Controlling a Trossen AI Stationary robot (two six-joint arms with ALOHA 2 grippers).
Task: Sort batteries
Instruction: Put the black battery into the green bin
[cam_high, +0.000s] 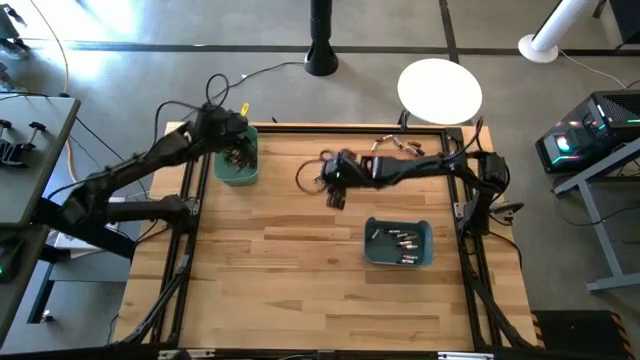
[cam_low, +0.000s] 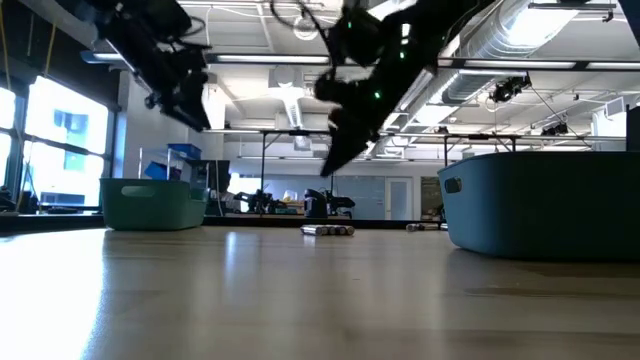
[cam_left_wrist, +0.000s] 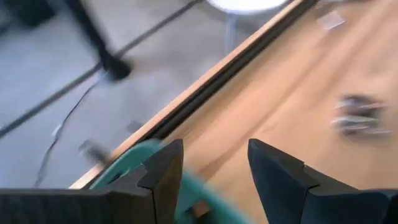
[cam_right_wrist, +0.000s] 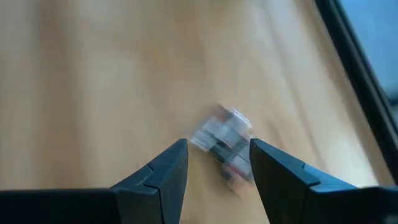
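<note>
Batteries lie in a small loose cluster on the wooden table, toward its far edge, as two robot arms work a sorting job between two bins. The right gripper hangs just above that cluster with its fingers spread and nothing between them — a stance that looks like the approach to a pick, the cells showing in the gap between the jaws. Across the table, the left gripper hovers over the green bin at the far left corner, its jaws parted and empty; the position over the bin suits a drop-off, and dark cells already lie inside it. A second, teal bin sits on the right side of the table, nearer the front, with several silvery batteries lined up on its floor. The split between the two bins suggests one kind of cell goes to each, though the types cannot be told apart from here. From table height the loose cells show as a low row far across the boards — well apart from either bin.
</note>
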